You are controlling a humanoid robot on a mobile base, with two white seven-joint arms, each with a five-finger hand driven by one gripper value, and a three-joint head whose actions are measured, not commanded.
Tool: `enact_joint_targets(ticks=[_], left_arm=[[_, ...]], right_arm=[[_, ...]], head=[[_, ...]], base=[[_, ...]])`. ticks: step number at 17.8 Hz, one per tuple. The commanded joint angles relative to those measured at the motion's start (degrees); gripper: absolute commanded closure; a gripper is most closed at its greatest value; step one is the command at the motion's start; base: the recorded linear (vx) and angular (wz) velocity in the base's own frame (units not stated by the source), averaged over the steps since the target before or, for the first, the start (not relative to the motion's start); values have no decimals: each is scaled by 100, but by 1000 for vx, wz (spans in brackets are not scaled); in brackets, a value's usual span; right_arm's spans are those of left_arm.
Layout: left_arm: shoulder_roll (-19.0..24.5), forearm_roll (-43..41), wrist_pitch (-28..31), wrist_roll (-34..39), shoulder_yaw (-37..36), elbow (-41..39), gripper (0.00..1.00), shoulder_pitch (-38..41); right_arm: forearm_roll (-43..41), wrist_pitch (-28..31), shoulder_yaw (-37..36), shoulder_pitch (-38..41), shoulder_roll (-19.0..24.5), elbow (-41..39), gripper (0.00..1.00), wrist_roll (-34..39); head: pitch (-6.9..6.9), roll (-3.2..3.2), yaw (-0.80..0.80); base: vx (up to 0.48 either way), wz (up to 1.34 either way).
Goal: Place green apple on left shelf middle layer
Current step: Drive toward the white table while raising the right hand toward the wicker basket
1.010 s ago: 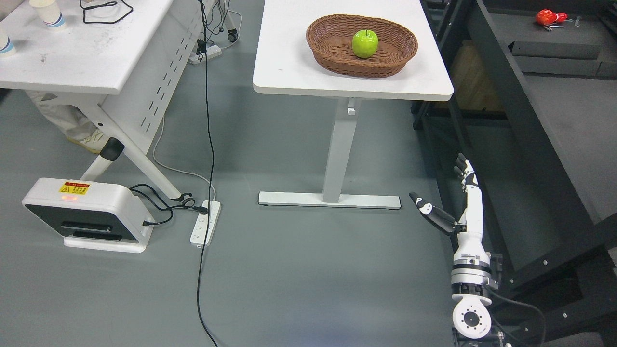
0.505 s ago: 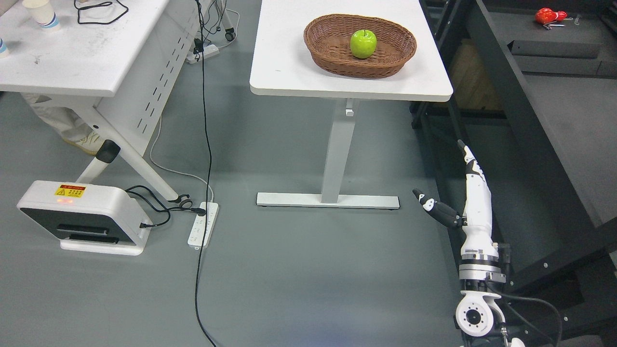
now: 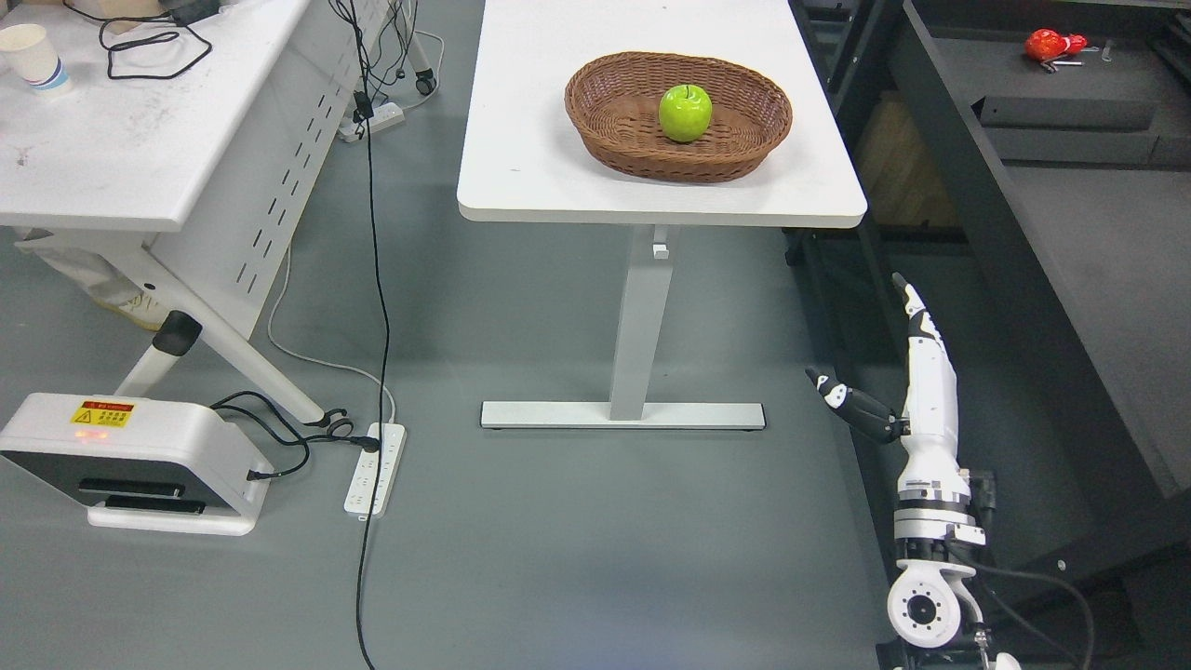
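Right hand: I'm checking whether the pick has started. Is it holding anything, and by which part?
Nothing is held. The right hand hangs low beside the table with fingers open and empty; the green apple sits in the wicker basket.

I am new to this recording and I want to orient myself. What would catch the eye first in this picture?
The bright green apple stands out most; it lies in a brown wicker basket on the white table at the top middle. Next comes the robot's right hand at the lower right, fingers stretched out and holding nothing, low beside the dark shelf frame. A white machine with a yellow warning label sits on the floor at the lower left.
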Motion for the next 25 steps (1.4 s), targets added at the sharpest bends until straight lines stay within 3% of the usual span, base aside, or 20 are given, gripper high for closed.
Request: enact_joint_targets(ticks=[1,25], left_arm=[[100,0,11,5,0,0,0,0],[100,0,11,5,0,0,0,0]], right_arm=[[-60,14,-177,-27,-63,-33,2,26],[-86,58,-151,-185,60,3,2,413]], head=[[0,0,0],[0,0,0]], base=[[163,20],[193,105]])
